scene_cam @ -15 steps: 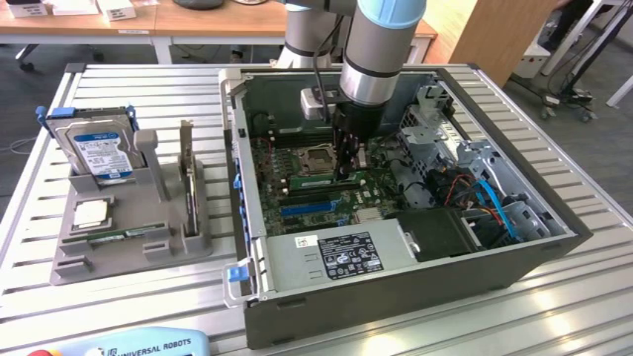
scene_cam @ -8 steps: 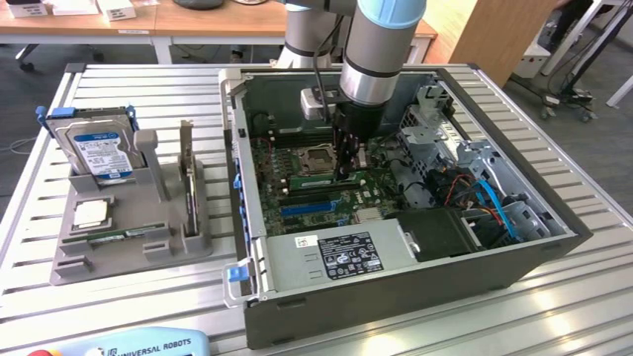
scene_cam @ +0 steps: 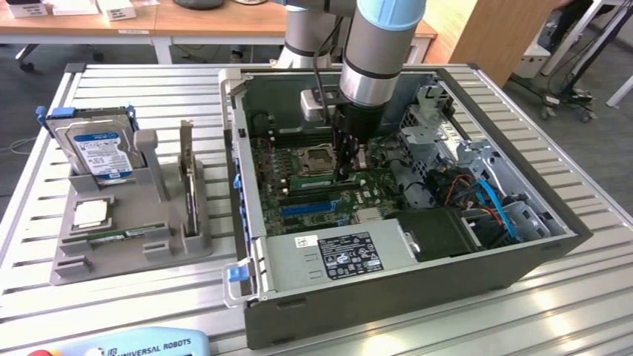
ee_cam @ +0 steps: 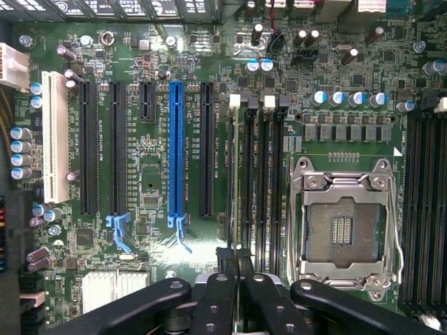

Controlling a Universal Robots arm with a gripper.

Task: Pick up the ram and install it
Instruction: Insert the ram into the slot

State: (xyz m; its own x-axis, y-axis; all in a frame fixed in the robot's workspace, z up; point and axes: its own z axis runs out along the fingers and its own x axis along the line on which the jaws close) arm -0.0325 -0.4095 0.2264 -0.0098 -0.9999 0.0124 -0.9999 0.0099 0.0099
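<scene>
My jaws are closed on the ram [ee_cam: 230, 181], holding it on edge low over the green board [ee_cam: 150, 188] inside the open computer case [scene_cam: 396, 300], just beside the black memory slots [ee_cam: 262, 181], between the blue slot [ee_cam: 176, 150] and the processor socket [ee_cam: 343, 227]; the power supply [scene_cam: 336, 256] and cables [scene_cam: 494, 204] crowd nearby.

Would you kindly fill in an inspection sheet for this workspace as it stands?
Surface: slatted metal table, open computer case on it.
Job's things: ram edge-on at a memory slot near the empty processor socket.
Clutter: grey holder with hard drive, processor chip, another green stick.
Grasping part: tool shut on the ram's end.
Cables: blue and red cables inside the case.
Surroundings: wooden desks behind.
</scene>
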